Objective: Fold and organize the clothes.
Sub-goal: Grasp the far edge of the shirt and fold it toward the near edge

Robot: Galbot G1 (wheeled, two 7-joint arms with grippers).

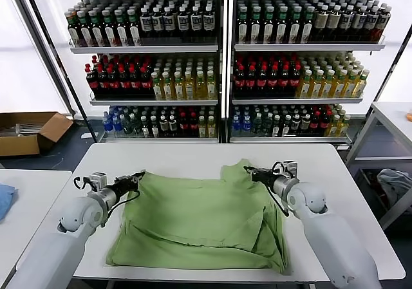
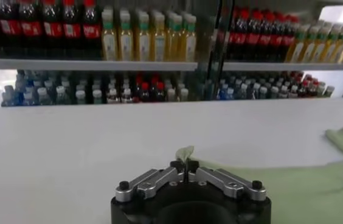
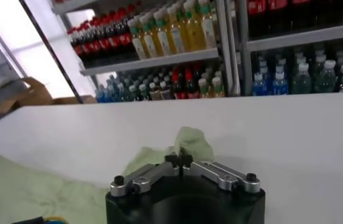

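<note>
The light green T-shirt [image 1: 199,221] lies spread on the white worktop [image 1: 187,157], plain side up, its near part rumpled and folded over itself toward the robot's right. The left hand [image 1: 137,176] sits at the shirt's far left corner, and in the left wrist view its fingers [image 2: 177,166] are pressed together on a small tip of green cloth [image 2: 185,152] that pokes up between them. The right hand [image 1: 249,171] is at the far right corner (the one that rises to a little peak), and in the right wrist view its fingers [image 3: 173,160] are likewise closed on a raised fold of the shirt [image 3: 191,142]. Both hands are raised a little above the worktop.

Behind the worktop stand shelves [image 1: 154,48] packed with bottles [image 1: 270,73]: dark ones with green and white caps on the top row, red-capped and yellow ones in the middle, blue-labelled and mixed ones on the lowest row. On the floor to the left is an open cardboard box [image 1: 29,131]; its contents cannot be made out. A blue cloth [image 1: 5,199] lies at the edge of a neighbouring table on the left, and a grey-blue fabric heap [image 1: 394,186] sits under a table on the right.
</note>
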